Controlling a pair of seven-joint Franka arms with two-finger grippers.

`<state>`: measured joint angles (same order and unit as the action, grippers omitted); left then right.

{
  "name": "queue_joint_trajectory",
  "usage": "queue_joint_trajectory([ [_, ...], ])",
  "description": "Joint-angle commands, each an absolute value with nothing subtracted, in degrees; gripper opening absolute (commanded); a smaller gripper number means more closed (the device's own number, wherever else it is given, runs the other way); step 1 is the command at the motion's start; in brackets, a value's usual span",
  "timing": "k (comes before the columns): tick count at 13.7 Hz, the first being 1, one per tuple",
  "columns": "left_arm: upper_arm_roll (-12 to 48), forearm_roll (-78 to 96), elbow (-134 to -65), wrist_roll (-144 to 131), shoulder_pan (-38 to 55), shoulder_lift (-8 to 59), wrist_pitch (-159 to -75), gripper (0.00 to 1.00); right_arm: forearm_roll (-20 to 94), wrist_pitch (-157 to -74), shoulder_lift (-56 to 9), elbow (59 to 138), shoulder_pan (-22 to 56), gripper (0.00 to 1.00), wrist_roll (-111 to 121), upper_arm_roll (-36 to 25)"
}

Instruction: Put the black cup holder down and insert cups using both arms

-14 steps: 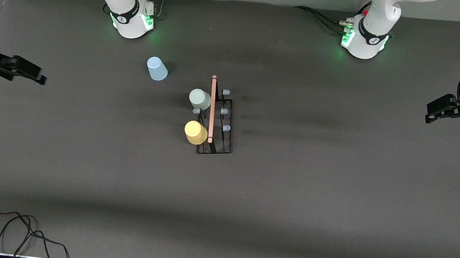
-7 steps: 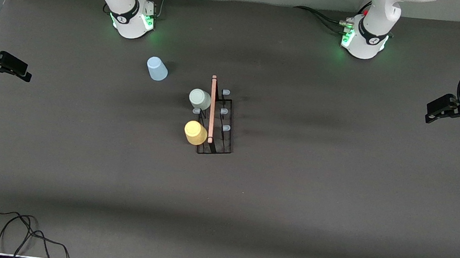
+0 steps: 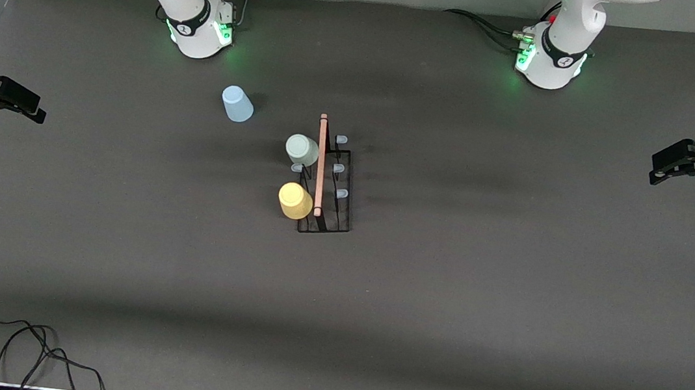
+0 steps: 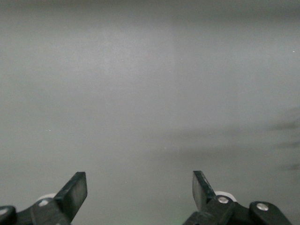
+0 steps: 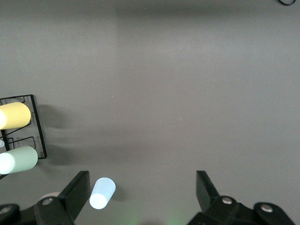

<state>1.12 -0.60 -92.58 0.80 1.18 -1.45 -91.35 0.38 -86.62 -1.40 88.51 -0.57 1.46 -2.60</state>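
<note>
Black rack: the black wire cup holder (image 3: 327,186) with its pale wooden rod stood upright near the middle of the dark grey desk (image 3: 506,291).
Cups seated: a mint green plastic cup (image 3: 301,149) and a yellow plastic cup (image 3: 295,201) sat upturned on prongs on the side toward the right arm's end, the yellow one nearer the front camera.
Cup left: a light blue tapered plastic cup (image 3: 237,104) stood upturned on the desk, apart from the rack, farther from the front camera and toward the right arm's base.
Right tool: the right tool (image 3: 30,110) hung over the desk's edge at its own end, fingers spread wide and empty, as its wrist view showed (image 5: 140,194).
Left tool: the left tool (image 3: 661,170) waited over the opposite edge, also wide open and holding nothing (image 4: 139,192).
Step in hand: judged to be fetching the blue cup; the right arm seems better placed.
Doing it well: grip the cup's sides squarely, lift clear, then lower its mouth over a free capped prong (image 3: 341,193).
In the way: nothing lay between tool and cup; the wooden rod and seated cups crowd the rack, so approach from above.
Elsewhere: a loose black cable (image 3: 9,346) lay coiled near the front corner, well apart.
</note>
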Motion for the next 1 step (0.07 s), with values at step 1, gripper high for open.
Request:
queue_joint_trajectory([
  [1, 1.2, -1.2, -91.6, 1.1, 1.8, -1.9, -90.3, 1.0, -0.6, -86.4, -1.3, 87.9, -0.5, 1.0, 1.1, -2.4],
])
